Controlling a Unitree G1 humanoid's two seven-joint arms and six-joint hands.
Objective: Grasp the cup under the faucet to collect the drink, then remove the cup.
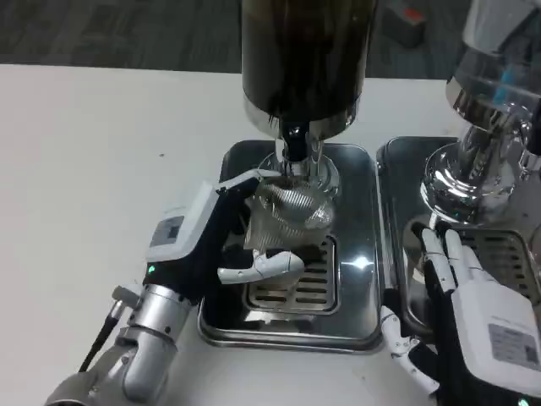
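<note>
Left robot hand (221,227) wrapped around a clear ribbed cup (287,213), fingers curled in on it and thumb tucked underneath, so a proper hold by the look of it. Cup parked right under the faucet (292,145) of the dark drink dispenser (304,59), over the slotted grate of the steel drip tray (359,254). Sat a bit tilted rather than dead upright, mouth roughly lined up with the spout. Couldn't tell whether anything had started pouring or how much liquid was in there; too much glare off the plastic.

Right robot hand (473,313) held just above the desk with fingers stretched out and apart, holding nothing, by the edge of the second tray (397,169) next to the chrome dispenser (486,127). White desk (101,152) underneath it all.

Main worries from here, just guessing:
- Thin, flimsy-looking cup, so too hard a squeeze could crush it and slop the drink over the rim.
- That tilt. Once filled, might spill on the low side, or catch the stream on the rim instead of inside.
- Not much room between cup mouth and spout. Lifting straight up on removal could knock the rim on the faucet, so better lowered or drawn back toward the robot first.
- Pulling out too early would leave drips landing on the tray.
</note>
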